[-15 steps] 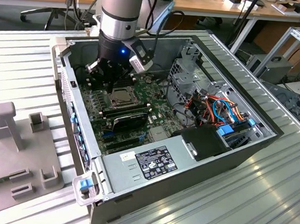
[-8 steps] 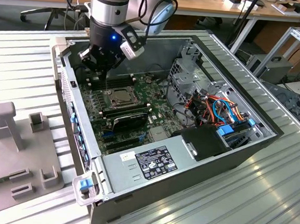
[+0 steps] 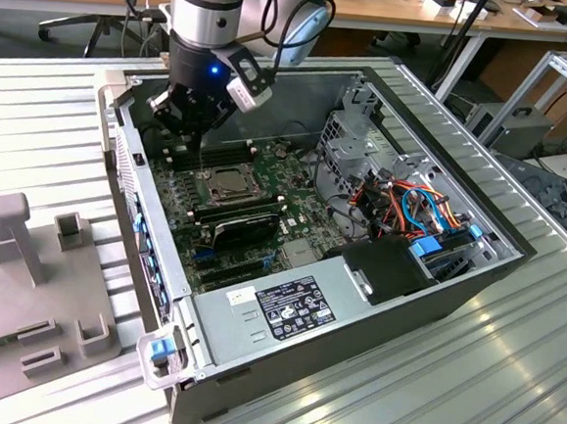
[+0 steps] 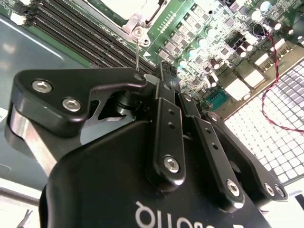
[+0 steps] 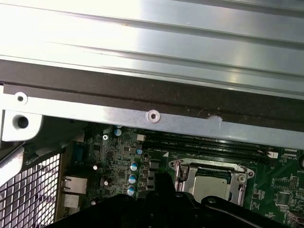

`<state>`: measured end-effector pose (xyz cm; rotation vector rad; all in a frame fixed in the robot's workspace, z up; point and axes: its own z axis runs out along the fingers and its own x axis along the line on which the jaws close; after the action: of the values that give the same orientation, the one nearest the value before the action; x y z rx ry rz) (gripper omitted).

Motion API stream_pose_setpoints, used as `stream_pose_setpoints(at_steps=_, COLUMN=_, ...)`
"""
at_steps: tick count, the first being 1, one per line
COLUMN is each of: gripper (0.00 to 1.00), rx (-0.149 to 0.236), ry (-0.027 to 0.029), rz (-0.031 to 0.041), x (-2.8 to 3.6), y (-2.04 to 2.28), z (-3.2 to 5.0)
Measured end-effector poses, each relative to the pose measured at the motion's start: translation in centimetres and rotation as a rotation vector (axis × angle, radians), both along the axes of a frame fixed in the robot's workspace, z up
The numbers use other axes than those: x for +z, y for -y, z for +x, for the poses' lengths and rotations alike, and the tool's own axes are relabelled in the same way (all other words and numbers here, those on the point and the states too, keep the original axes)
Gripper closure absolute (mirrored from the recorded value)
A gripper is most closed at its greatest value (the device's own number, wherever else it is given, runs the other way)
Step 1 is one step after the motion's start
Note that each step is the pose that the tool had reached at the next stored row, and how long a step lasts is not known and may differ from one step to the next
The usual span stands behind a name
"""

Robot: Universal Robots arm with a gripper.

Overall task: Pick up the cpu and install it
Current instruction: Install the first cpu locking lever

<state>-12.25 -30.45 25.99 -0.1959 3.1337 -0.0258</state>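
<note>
One cpu seemingly sits in the motherboard socket; the fingers are not spread.

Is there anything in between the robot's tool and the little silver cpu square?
Nothing visible blocks it. The tool hangs inside the open computer case, just above the motherboard. The cpu lies flat in its metal-framed socket close below and beside the tool, with open air between them. The memory sticks lie on its other side.

Silver-grey arm, black screw-studded gripper, blue light.
</note>
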Motion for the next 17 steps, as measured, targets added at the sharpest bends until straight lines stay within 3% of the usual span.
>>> stream_pose_setpoints(at_steps=9, gripper=0.89, rx=0.000, ry=-0.0009, rz=0.0001, x=-0.02, y=-0.01, z=1.39)
stream_pose_setpoints(at_steps=13, gripper=0.89, rx=0.000, ry=-0.0007, rz=0.0003, x=-0.03, y=0.03, z=1.37)
stream_pose_setpoints(at_steps=17, gripper=0.89, rx=0.000, ry=-0.0009, rz=0.0003, x=-0.03, y=0.21, z=0.81)
